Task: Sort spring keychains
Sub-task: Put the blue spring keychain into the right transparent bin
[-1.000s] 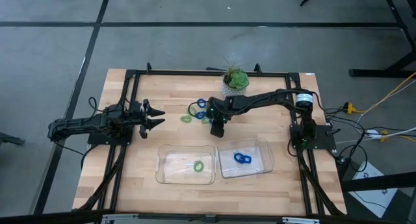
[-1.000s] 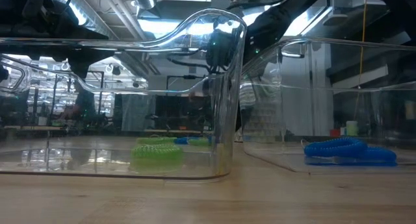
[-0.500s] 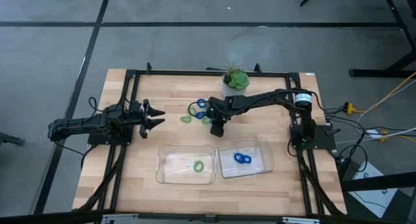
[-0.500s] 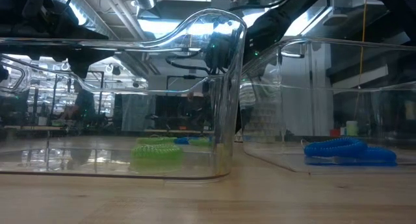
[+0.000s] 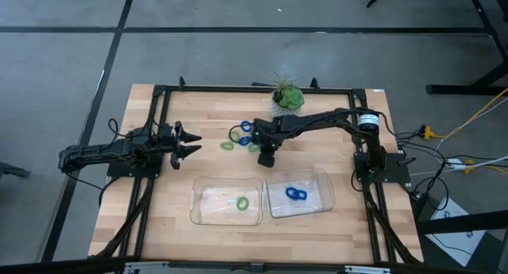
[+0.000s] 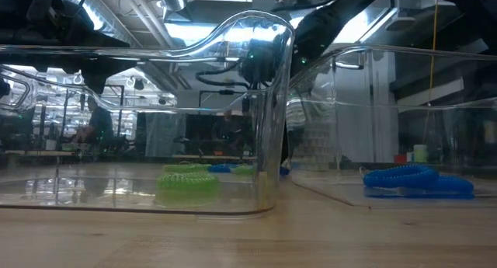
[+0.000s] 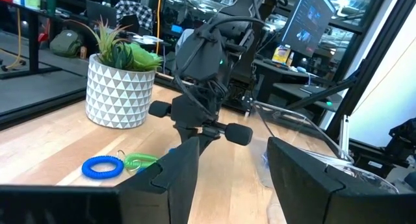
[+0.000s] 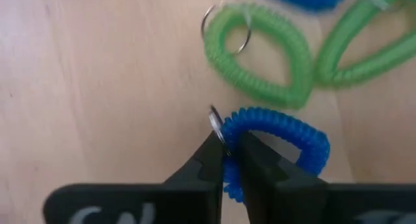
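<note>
Right pincer (image 8: 226,160) nipped on blue keychain (image 8: 279,143) at its end, mid-counter (image 5: 159,194) near plant (image 5: 287,98). Left pincer (image 5: 190,143) wide, idle. Risk: thin grip, coil may slip before blue tray (image 5: 321,202).

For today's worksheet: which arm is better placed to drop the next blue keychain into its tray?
Right. Its gripper is shut on a blue spring keychain, near the blue tray. The left gripper waits open, farther off.
</note>
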You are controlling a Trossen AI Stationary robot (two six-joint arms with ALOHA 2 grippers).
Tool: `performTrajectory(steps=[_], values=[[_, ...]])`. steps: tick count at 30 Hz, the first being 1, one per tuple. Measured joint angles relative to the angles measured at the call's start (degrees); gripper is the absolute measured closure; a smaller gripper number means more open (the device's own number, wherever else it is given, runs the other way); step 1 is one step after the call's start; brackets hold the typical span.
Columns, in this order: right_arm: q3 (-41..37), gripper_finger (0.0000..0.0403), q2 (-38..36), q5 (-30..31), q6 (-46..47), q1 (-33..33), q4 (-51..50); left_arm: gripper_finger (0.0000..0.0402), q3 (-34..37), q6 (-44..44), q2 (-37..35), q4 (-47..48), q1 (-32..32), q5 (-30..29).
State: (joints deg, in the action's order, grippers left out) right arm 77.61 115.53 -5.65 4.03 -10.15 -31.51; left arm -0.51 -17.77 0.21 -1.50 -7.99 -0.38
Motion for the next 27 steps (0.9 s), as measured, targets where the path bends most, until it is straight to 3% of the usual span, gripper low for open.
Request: performTrajectory(steps=[9,15,27], values=[[11.4,0.0387,0.1,-0.2,-3.4,0.0,-10.5,0.0224,0.0,0.0,0.0,0.0,0.0,0.0],[19.5,0.0377,0.0,-0.3,-4.5,0.0,-14.3,0.0224,0.0,0.0,0.0,0.0,0.0,0.0],[29.6,0.0386,0.0,-13.2,-4.5,0.1,-15.8,0.0224,0.0,0.0,0.0,0.0,0.0,0.0]])
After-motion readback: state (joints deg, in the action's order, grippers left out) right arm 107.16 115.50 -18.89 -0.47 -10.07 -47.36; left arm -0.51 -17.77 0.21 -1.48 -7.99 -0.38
